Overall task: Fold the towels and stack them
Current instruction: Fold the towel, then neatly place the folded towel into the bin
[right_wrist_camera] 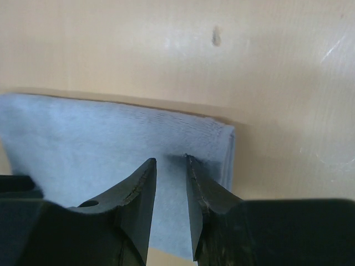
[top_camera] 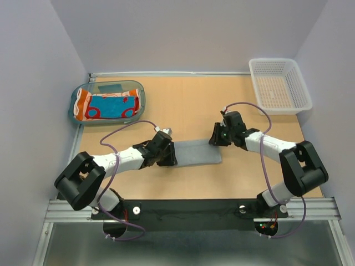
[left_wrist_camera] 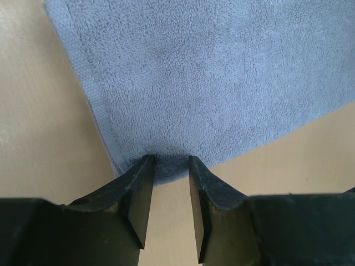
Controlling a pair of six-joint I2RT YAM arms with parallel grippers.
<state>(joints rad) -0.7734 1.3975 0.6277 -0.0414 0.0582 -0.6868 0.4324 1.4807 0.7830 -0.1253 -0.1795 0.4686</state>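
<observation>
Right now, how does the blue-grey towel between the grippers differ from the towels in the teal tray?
The blue-grey towel lies folded on the table; the orange, red and teal-blue towels sit bunched in the translucent teal tray. The blue-grey one is plain; those are patterned. Both grippers work only the blue-grey one. All are soft cloth.

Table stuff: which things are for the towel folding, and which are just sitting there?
For the job:
- grey-blue towel folded on the table
- colourful towels in the teal tray
- left gripper and right gripper, at that towel's ends

Just sitting there:
- white mesh basket
- teal tray
</observation>
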